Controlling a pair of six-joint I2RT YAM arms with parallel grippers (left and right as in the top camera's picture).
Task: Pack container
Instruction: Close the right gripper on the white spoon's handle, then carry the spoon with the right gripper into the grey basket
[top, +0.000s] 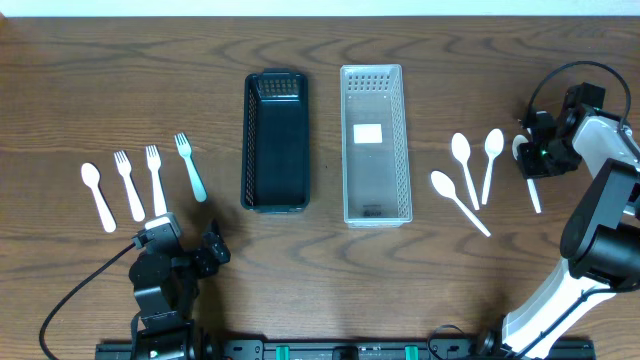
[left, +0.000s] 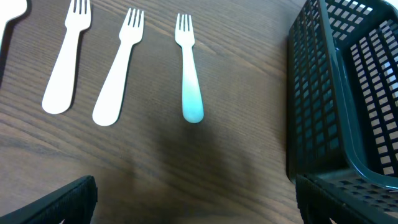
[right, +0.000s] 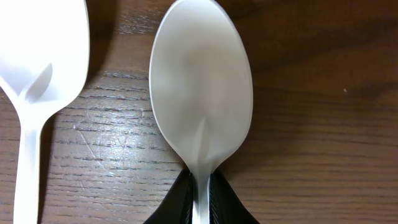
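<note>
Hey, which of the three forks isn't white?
The pale blue fork, the one lying nearest the black basket; the other two forks are plain white.

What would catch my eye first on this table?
Two long baskets stand side by side in the middle: a black basket and a clear basket. Forks lie in a row to their left, spoons to their right. At the far right, the right hand pinches one spoon at its neck.

A robotics lab bench: two arms (top: 160, 280) mounted at a wood-grain table (top: 320, 40).
</note>
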